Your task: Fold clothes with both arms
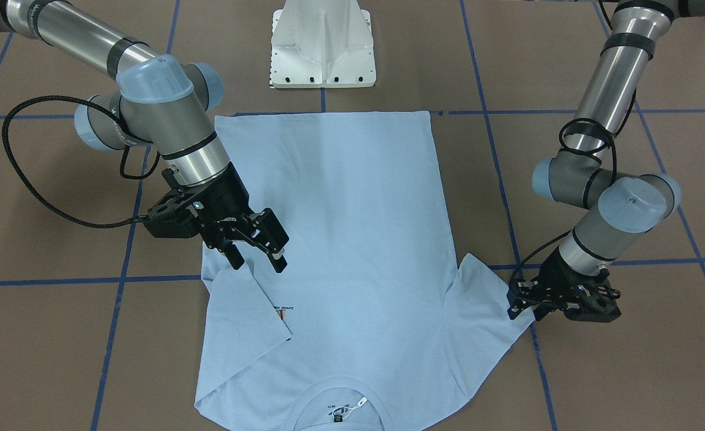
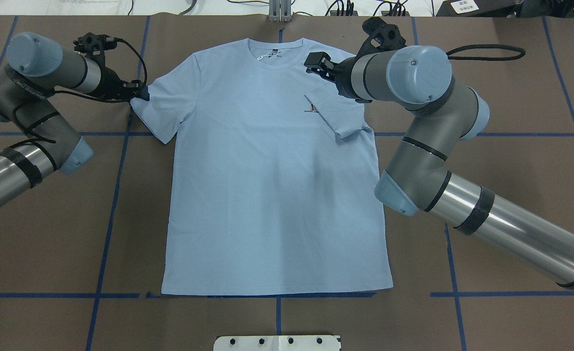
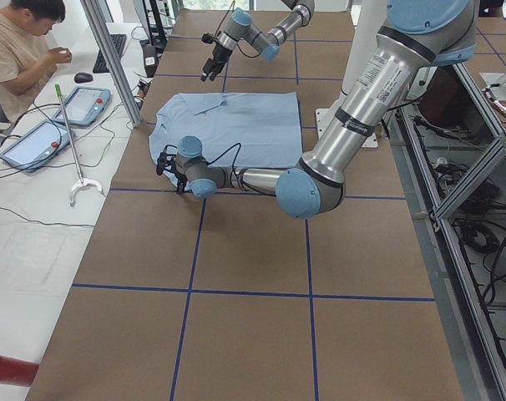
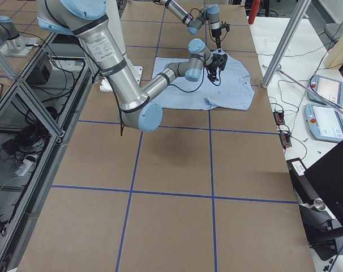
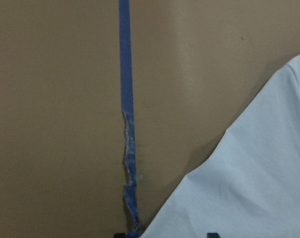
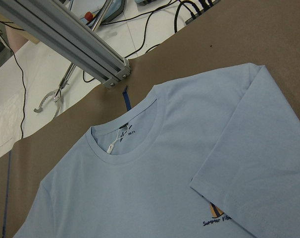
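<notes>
Jaws apart, the black two-finger right gripper [image 1: 255,246] hovers over the folded-in sleeve. The left gripper [image 1: 520,302], jaws also apart, sits at the other sleeve's tip. The light blue short-sleeved T-shirt [image 1: 340,227] lies flat mid-way across the brown table [image 1: 47,335], collar toward the operators' edge.

Lying flat on the surface [image 2: 48,243]: the T-shirt [image 2: 267,195]. Hovering near its folded-in sleeve [image 2: 338,114]: the right fingers [image 1: 274,245]. Standing at the other sleeve [image 2: 162,109]: the left fingers [image 2: 141,92].

The brown table [image 2: 511,170] carries a grid of blue tape lines [image 2: 24,295]. An aluminium post [image 3: 111,58] rises at its edge, with a white desk [image 3: 36,217] just beside.
</notes>
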You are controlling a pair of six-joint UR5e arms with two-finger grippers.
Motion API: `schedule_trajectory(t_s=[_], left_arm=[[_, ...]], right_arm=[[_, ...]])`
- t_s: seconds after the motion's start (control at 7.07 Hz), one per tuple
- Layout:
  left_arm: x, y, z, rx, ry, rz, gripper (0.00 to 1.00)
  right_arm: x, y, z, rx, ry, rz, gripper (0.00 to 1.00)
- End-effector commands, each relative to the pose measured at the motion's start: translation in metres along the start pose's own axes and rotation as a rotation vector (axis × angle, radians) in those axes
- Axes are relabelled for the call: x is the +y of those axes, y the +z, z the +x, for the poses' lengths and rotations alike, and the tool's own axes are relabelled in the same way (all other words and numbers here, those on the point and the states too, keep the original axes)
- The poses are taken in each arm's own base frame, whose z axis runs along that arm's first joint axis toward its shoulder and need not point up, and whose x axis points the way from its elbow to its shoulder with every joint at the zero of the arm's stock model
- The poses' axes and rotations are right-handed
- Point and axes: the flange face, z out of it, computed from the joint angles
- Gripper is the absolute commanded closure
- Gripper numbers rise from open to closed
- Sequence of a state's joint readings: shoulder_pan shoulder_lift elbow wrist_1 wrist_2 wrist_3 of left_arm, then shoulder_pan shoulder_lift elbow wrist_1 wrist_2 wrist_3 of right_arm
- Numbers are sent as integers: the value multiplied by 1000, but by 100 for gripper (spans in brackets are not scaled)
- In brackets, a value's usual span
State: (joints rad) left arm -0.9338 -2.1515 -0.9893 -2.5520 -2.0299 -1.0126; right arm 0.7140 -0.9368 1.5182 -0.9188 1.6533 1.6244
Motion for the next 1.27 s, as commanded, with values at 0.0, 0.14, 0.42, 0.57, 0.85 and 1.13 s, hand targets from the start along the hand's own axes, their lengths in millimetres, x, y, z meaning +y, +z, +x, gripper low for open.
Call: schedule_trajectory(t_s=[0.0, 0.14, 0.42, 0.57, 0.85, 1.13], left_arm=[[-2, -1, 5, 6, -1, 1, 100], [-10, -7, 22, 25, 3, 13, 100], [-23, -25, 95, 120, -76, 34, 100], [-14, -19, 143, 160, -114, 13, 100], [4, -4, 186, 171, -142, 24, 100], [12, 18, 204, 132, -140, 66, 100]], right_arm=[[1, -1, -1, -3, 0, 0, 0], [0, -1, 0, -2, 0, 1, 0], [-2, 0, 0, 2, -1, 21, 0], [-2, 1, 1, 8, -3, 21, 0], [-2, 4, 6, 19, -6, 21, 0], [-2, 6, 7, 24, -8, 22, 0]])
